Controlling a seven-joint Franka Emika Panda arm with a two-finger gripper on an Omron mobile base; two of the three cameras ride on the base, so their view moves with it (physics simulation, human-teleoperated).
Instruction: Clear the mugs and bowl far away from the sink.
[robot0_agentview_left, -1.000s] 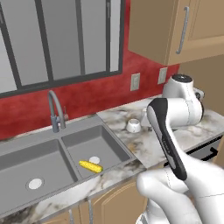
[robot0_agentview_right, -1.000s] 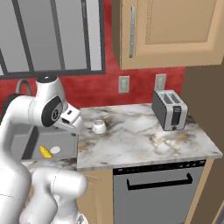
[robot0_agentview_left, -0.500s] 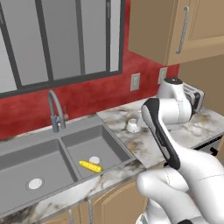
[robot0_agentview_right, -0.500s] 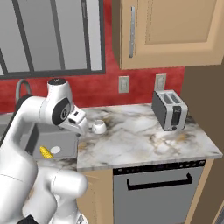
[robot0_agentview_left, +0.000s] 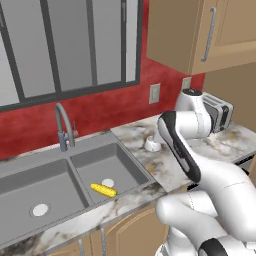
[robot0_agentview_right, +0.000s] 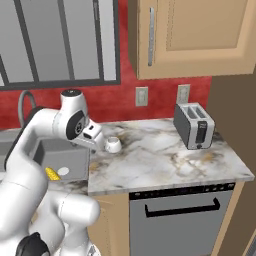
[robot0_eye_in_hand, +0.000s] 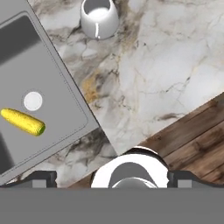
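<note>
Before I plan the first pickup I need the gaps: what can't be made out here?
- Gripper: behind the arm in the left base view.
- White mug: handle side unclear; partly behind the arm in the left base view.
- Sink: left basin cut by the left base view's edge.

- Corn cob (robot0_agentview_left: 103, 189) lies beside a round drain.
- Silver toaster (robot0_agentview_right: 194, 126) stands on the marble bench (robot0_agentview_right: 160, 165), near the wall outlets (robot0_agentview_right: 142, 96).
- Dishwasher (robot0_agentview_right: 180, 220) sits under the bench.

white mug (robot0_eye_in_hand: 99, 18), grey sink (robot0_agentview_left: 60, 185), yellow corn (robot0_eye_in_hand: 22, 122)
</note>
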